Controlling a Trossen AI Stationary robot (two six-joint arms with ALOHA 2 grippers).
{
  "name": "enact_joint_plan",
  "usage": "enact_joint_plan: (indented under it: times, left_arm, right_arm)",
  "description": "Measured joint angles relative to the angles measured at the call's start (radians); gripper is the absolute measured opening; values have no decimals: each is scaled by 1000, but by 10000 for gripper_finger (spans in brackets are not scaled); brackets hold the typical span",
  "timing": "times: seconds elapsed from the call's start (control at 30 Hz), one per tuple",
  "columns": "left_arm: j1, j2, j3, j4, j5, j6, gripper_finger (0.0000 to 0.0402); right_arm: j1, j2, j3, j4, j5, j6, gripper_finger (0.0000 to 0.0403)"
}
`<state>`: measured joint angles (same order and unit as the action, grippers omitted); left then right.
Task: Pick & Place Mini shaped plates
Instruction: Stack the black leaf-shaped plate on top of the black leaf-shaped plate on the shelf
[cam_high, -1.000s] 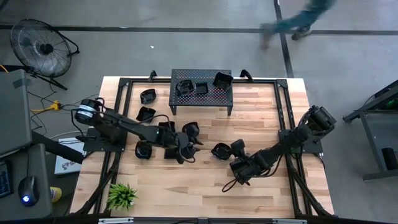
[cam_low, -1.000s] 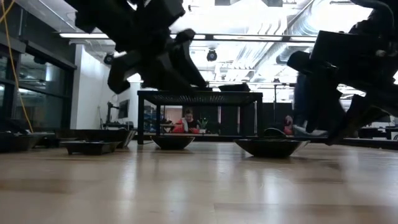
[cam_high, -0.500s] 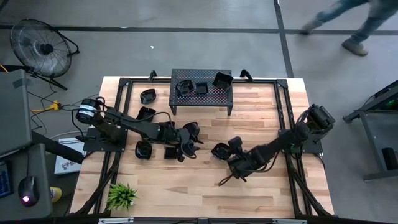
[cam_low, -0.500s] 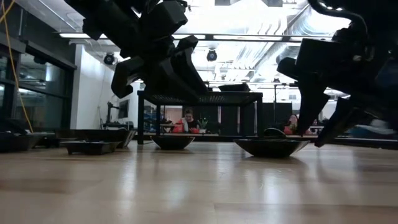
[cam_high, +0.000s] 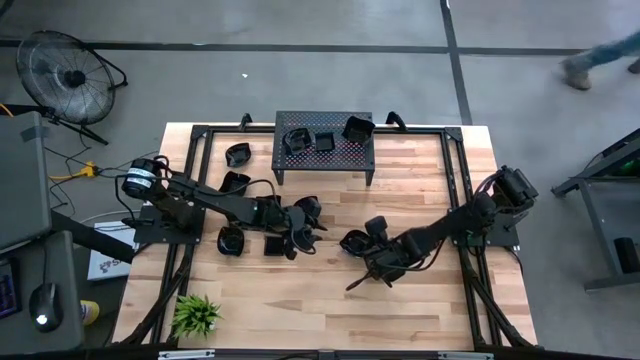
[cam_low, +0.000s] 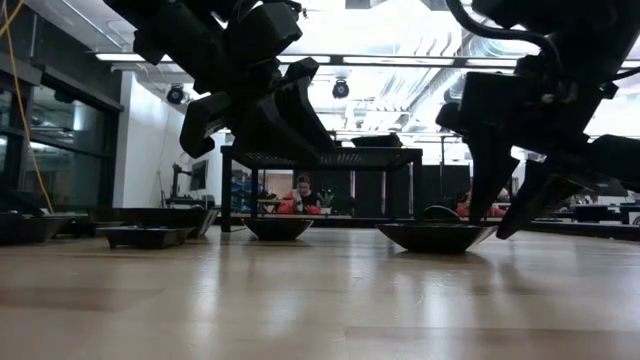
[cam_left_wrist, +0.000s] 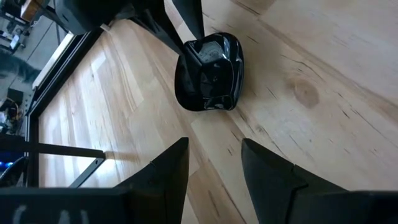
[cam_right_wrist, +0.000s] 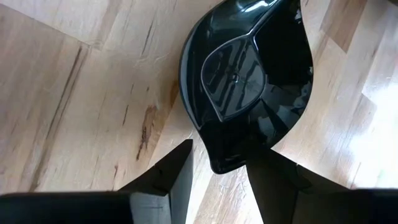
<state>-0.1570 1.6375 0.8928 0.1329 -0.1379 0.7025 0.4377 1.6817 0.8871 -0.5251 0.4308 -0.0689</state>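
Several glossy black mini shaped plates lie on the wooden table. One leaf-shaped plate rests flat near the middle. My right gripper hovers open over its pointed near end, one finger on either side, touching nothing. My left gripper hangs open above the table to that plate's left, pointing at it, with nothing between its fingers. More plates lie around the left arm. Three plates sit on the perforated stand.
The black stand is at the table's far middle. Two plates lie at the far left. A green plant stands at the near left corner. Bare wood stretches along the near edge. A person walks on the floor beyond the table.
My right gripper has barely moved. It has stayed open and now stands over the leaf-shaped plate's pointed end. The plate has not moved.
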Motion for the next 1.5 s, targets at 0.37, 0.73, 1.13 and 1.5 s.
enact_joint_plan:
  times: [0.37, 0.73, 1.13, 1.5]
  left_arm:
    - [0, 0, 0, 0, 0, 0, 143]
    - [0, 0, 0, -1, -1, 0, 143]
    - [0, 0, 0, -1, -7, 2, 143]
    - [0, 0, 0, -3, -2, 159, 143]
  right_arm:
    - [-6, 0, 0, 0, -27, 0, 83]
    - [-6, 0, 0, 0, -37, -3, 5]
    - [-5, 0, 24, -11, -70, 18, 1]
    - [-5, 0, 176, -161, -96, -107, 0]
